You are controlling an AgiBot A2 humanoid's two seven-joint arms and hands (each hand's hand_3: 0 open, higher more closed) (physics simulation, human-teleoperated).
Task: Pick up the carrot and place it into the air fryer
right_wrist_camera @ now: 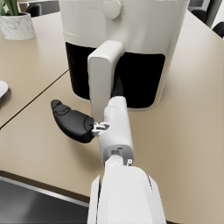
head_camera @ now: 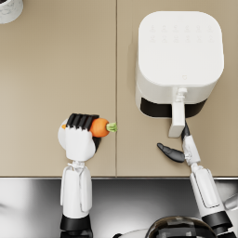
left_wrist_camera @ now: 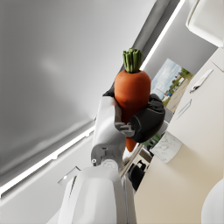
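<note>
Left hand (head_camera: 80, 139) is gripping the carrot (head_camera: 99, 127) off the table. Right hand (head_camera: 182, 148) is reaching the air fryer (head_camera: 179, 56) handle (head_camera: 177, 118), fingers spread, drawer looking unopened.

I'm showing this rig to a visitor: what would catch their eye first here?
Probably the orange carrot, gripped in the left hand above the tan table. Next, the big white air fryer at the far right, where the right hand reaches at its drawer handle.
</note>
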